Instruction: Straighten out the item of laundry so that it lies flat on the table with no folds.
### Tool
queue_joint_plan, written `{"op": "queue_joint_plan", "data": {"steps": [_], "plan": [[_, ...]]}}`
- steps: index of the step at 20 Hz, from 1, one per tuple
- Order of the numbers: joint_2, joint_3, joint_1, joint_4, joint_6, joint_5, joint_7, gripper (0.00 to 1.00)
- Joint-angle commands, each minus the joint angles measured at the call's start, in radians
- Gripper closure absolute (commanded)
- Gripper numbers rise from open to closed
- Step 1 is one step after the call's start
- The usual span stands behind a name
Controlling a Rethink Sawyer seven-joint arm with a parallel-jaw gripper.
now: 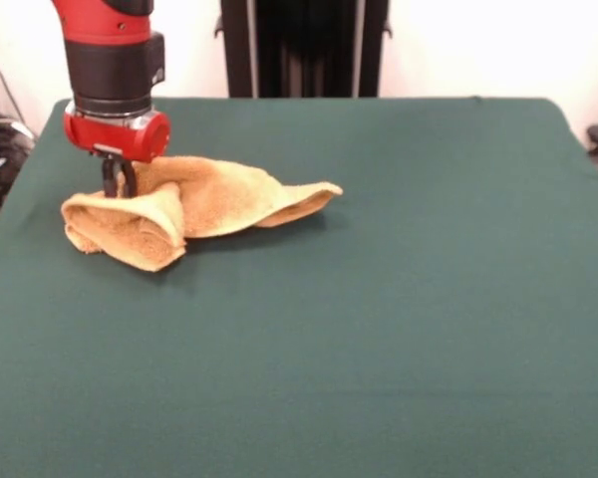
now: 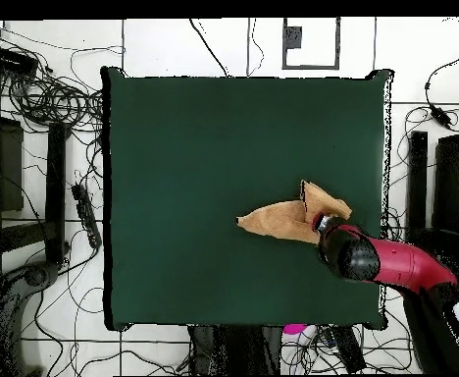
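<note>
Orange-tan terry, the towel (image 1: pixel 184 207) lies crumpled on the dark green worktop (image 1: pixel 399 299), and in the front view, reading from the left, the pincer (image 1: pixel 119 184) comes first: it stands down into the towel's rear left part, its dark tips sunk among the folds beneath the red and black arm (image 1: pixel 114 70). Just in front of the pincer a thick rolled fold bulges toward the camera; to the pincer's right the cloth thins into a flat tongue that ends in a slightly lifted point. The tips look pressed together on a pinch of terry, though the fold in front of them hides the contact, so whether they truly hold cloth I cannot tell for sure. To do this step well, I judge the pincer should keep to a single layer at an edge or corner and draw it away from the tongue, low over the worktop, so the rolled fold unrolls rather than drags along as a lump. In the overhead view the arm covers the pincer but leaves most of the end of the towel (image 2: pixel 290 218) nearest it in view. No stripe bands or tag can be made out in either view.
</note>
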Motion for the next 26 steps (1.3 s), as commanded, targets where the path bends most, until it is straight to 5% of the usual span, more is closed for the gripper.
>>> {"op": "queue_joint_plan", "data": {"steps": [1, 11, 12, 26], "plan": [[0.004, 0.098, -0.068, 0.014, 0.198, -0.017, -0.188, 0.00], [0.022, 0.122, -0.087, -0.016, 0.240, -0.032, -0.190, 0.00], [0.023, 0.124, -0.087, -0.018, 0.243, -0.033, -0.189, 1.00], [-0.011, 0.136, -0.071, -0.034, 0.279, -0.027, -0.186, 1.00]]}}
